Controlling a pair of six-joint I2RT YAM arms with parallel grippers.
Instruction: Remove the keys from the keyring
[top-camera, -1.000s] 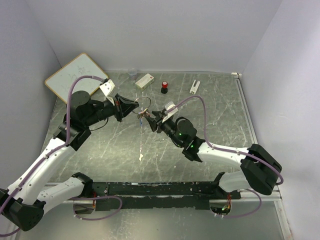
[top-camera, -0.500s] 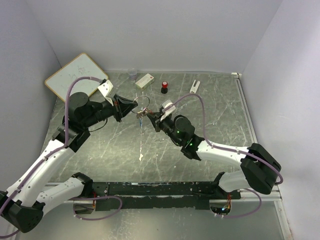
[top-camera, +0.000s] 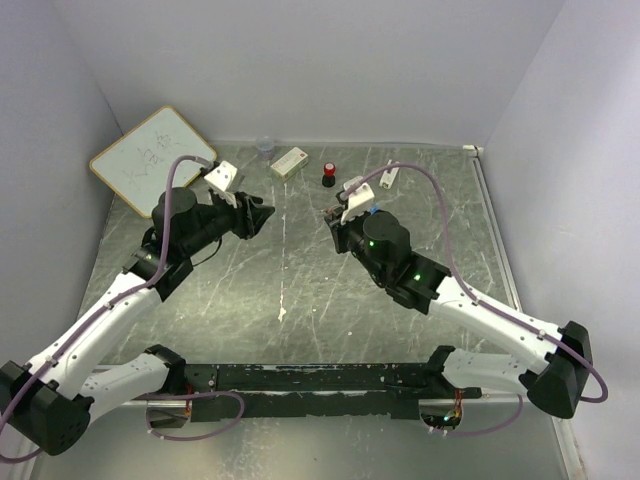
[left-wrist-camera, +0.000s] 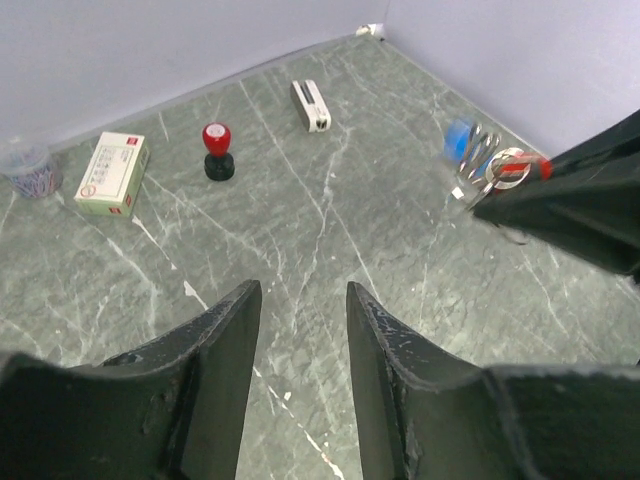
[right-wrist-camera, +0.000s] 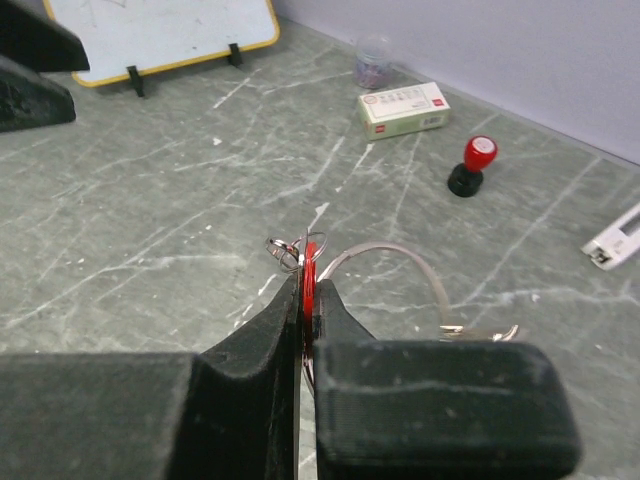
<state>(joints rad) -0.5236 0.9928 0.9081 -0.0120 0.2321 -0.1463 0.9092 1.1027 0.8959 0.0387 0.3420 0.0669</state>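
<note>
My right end effector (right-wrist-camera: 305, 292) is clenched on the red-headed key (right-wrist-camera: 309, 268), whose head stands edge-on between the jaws. The keyring (right-wrist-camera: 400, 247) arcs out to the right of that key in the lower middle of the right wrist view, raised off the table (top-camera: 300, 290). In the left wrist view the same bunch shows at the right edge of the frame. The blue-headed key (left-wrist-camera: 460, 139) and the plain silvery keys (left-wrist-camera: 482, 150) cluster just beside the red one at the tip of my right end effector.

My left end effector (left-wrist-camera: 300, 295) is released and holds nothing. It sits in the left middle of the top view, well apart from the bunch.

I see no loose key lying on the table, so I judge that none is off yet. Whether every key is threaded on the wire is too small to tell. The real work is left: my free end effector has to take the ring, then each key must be worked off.
</note>
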